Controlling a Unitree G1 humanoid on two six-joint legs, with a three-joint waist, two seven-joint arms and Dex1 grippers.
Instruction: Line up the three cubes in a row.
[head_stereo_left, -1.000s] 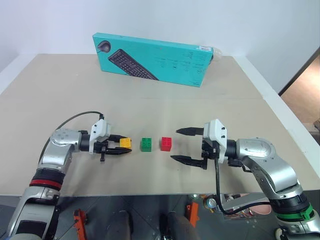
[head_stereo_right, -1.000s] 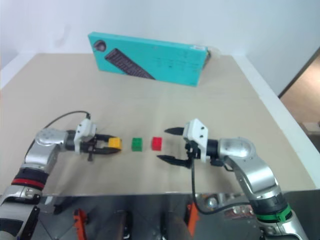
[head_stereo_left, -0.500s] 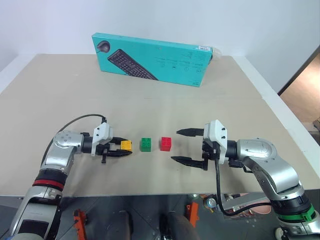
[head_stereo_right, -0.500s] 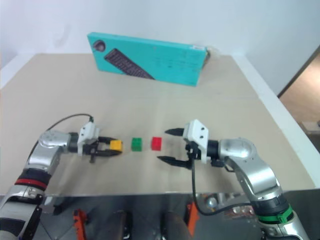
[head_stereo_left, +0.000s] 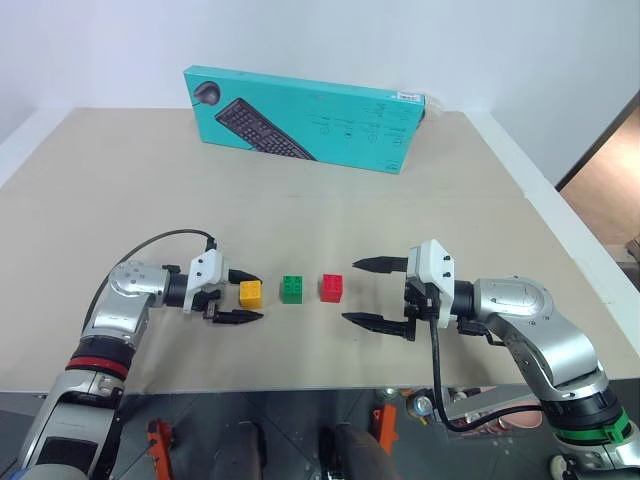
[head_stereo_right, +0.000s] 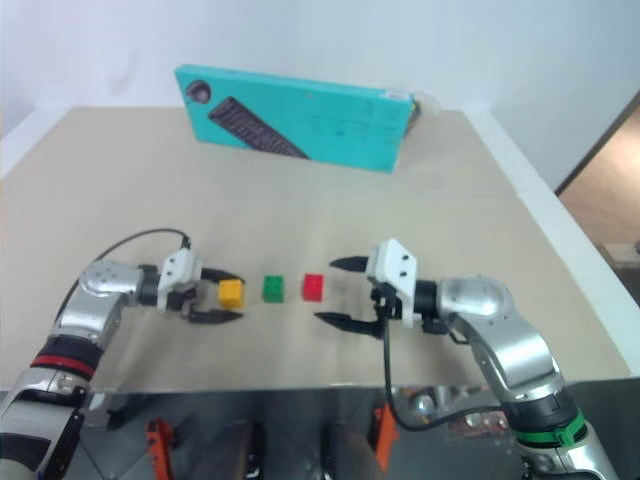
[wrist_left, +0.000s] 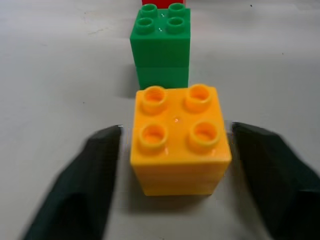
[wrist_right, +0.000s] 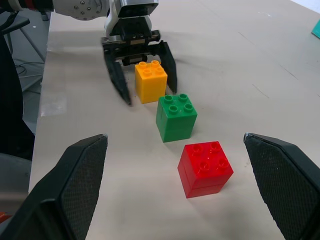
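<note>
The beige tabletop carries a yellow cube between the left fingers, then a green cube, a red cube, and a teal keyboard box beyond.

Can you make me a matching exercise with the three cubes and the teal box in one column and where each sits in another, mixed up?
Things:
1. yellow cube
2. green cube
3. red cube
4. teal keyboard box

Places:
A. middle of the row
B. far side of the table, standing on its long edge
C. between the open fingers of the left pincer
D. end of the row nearest the open right pincer

Pairs: 1-C, 2-A, 3-D, 4-B
</note>
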